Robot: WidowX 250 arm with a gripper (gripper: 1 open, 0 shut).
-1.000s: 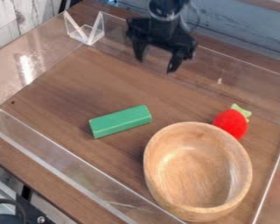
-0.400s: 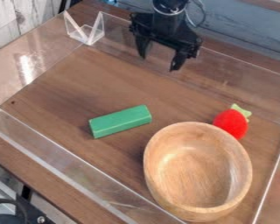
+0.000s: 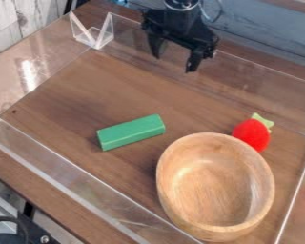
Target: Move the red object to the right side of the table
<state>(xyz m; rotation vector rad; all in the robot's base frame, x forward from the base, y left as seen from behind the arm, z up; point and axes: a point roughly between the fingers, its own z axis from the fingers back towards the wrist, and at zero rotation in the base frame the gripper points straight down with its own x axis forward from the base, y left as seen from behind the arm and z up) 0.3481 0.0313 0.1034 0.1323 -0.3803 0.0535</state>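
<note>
The red object (image 3: 254, 132), a small strawberry-like toy with a green top, lies on the table (image 3: 104, 95) near its right wall, just behind the wooden bowl's rim. My black gripper (image 3: 175, 57) hangs over the far middle of the table, well behind and left of the red object. Its jaws stand open with nothing between them.
A round light wooden bowl (image 3: 216, 184) sits at the front right. A green rectangular block (image 3: 130, 132) lies near the middle. Low clear acrylic walls border the table, with a clear corner piece (image 3: 91, 31) at the back left.
The gripper has drifted slightly back and up. The red object, the block and the bowl have not moved.
</note>
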